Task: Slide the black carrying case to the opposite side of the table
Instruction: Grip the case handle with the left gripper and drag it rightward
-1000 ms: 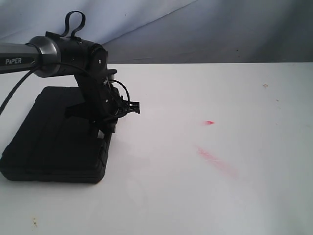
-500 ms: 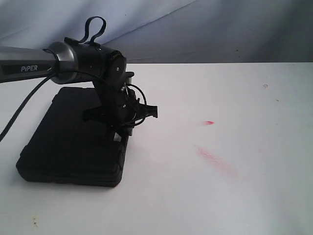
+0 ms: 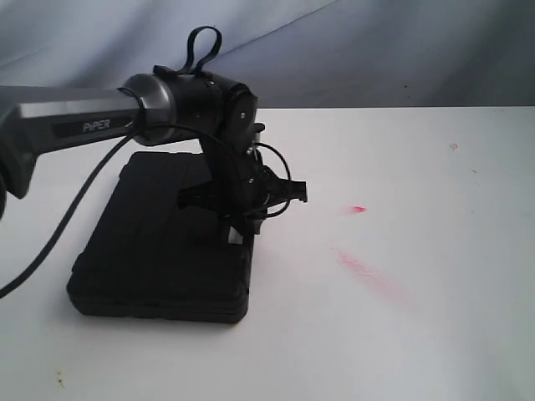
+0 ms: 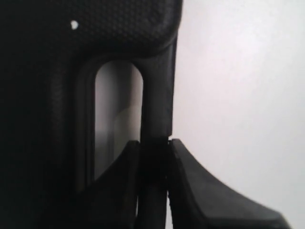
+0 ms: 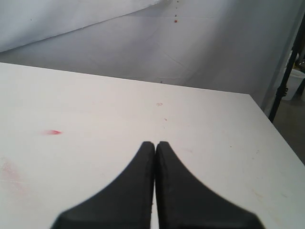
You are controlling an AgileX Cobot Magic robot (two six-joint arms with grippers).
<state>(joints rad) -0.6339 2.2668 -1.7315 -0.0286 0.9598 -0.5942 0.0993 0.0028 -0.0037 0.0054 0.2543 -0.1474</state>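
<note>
The flat black case (image 3: pixel 159 242) lies on the white table (image 3: pixel 401 334), left of the middle in the exterior view. My left gripper (image 3: pixel 238 236) comes down on the case's right edge and is shut on its moulded handle. In the left wrist view the handle bar (image 4: pixel 157 95) runs between the two fingers (image 4: pixel 200 191), beside the slot cutout (image 4: pixel 116 119); the left gripper (image 4: pixel 153 145) pinches it. My right gripper (image 5: pixel 155 145) is shut and empty, hovering over bare table (image 5: pixel 95 109); the exterior view does not show it.
Red smudges (image 3: pixel 368 271) and a small red spot (image 3: pixel 358 209) mark the tabletop right of the case. A grey cloth backdrop (image 3: pixel 376 50) hangs behind the far table edge. The table's side edge (image 5: pixel 271 133) shows in the right wrist view, with floor beyond.
The left arm has moved to the right, dragging the case with it across the table by its handle. The grip on the handle looks unchanged.
</note>
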